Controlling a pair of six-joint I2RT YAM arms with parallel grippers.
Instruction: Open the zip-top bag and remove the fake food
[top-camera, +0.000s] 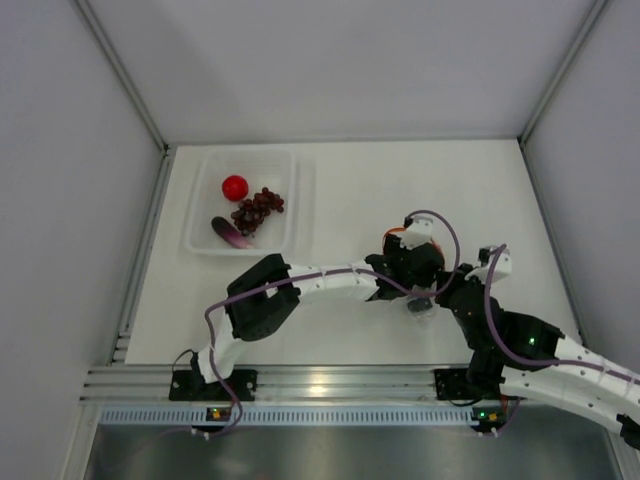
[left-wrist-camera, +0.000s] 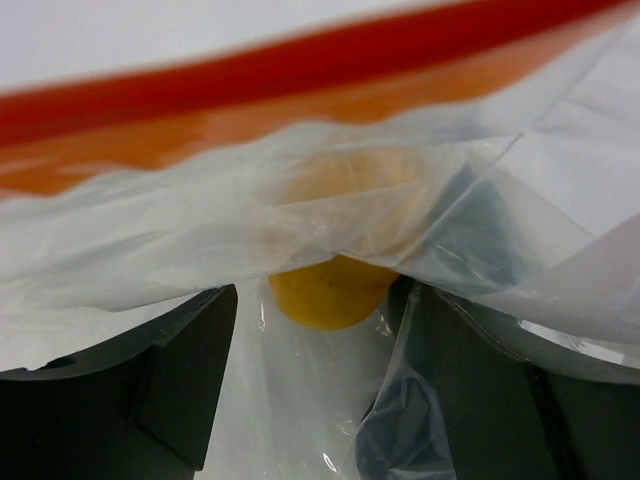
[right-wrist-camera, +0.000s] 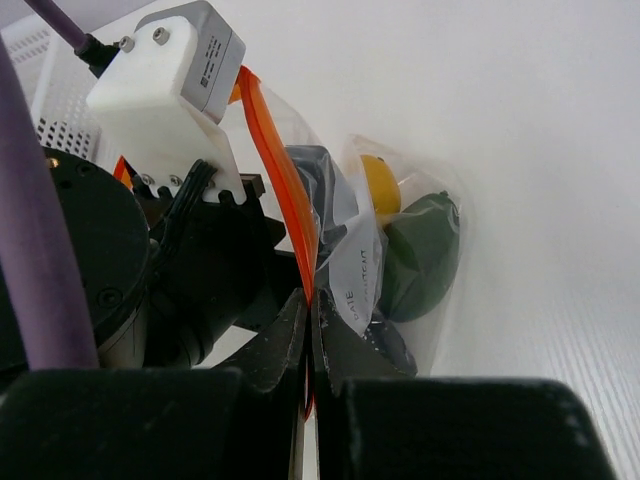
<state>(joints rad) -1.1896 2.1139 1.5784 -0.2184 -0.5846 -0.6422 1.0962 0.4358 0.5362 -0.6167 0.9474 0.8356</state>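
My right gripper (right-wrist-camera: 312, 305) is shut on the red-orange zipper strip (right-wrist-camera: 285, 190) of the zip-top bag (right-wrist-camera: 400, 250), holding it up off the table. Through the clear film I see the yellow lemon (right-wrist-camera: 380, 182), the dark green oval (right-wrist-camera: 422, 255) and the white label (right-wrist-camera: 358, 285). My left gripper (left-wrist-camera: 320, 300) is open, its dark fingers (left-wrist-camera: 170, 390) on either side of loose bag film, with the lemon (left-wrist-camera: 330, 292) just past the tips and the zipper strip (left-wrist-camera: 300, 70) above. From above, both grippers meet at the bag (top-camera: 421, 303). The red tomato (top-camera: 235, 187), grape bunch (top-camera: 257, 208) and eggplant (top-camera: 231, 233) lie in the basket.
The rigid white basket (top-camera: 290, 165) stands at the back left of the white table. Grey walls close in the left, right and far sides. The left arm's elbow (top-camera: 262, 298) lies low across the table's front, and an aluminium rail (top-camera: 320, 385) runs along the near edge.
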